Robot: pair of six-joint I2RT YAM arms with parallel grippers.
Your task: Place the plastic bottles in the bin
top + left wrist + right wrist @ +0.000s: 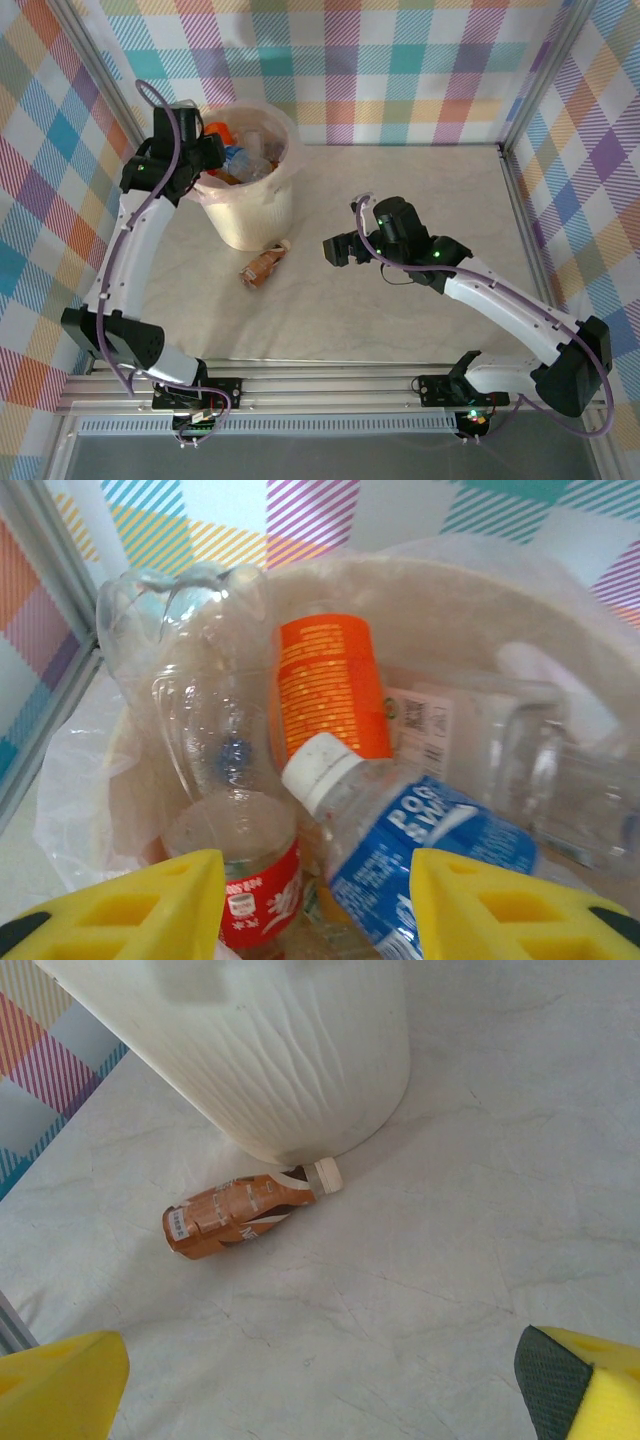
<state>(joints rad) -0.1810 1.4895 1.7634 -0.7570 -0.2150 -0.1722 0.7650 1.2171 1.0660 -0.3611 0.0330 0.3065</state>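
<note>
Lying against the base of the round cream-beige bin (245,215) near the far-left corner of the table (420,190), one brown plastic bottle (264,266) is left; clear bottles (210,710) are binned; the left gripper (315,885) and the right gripper (320,1370) are held open.

Overhead view: bright, even, diffuse light. Worktop (400,310) pale, no hot spots. Soft shadows lie under the right arm (500,300) and at the foot of the bin (250,215).

Left wrist view: pads (150,905) of left claw (315,915) blurred at the lower edge. Clear bottles (210,710) carry mild highlights. Far wall (450,510) soft.

Right wrist view: brown bottle (235,1215) sharp, with a thin shadow beneath. Pads (60,1380) of right claw (320,1390) out of focus.
</note>
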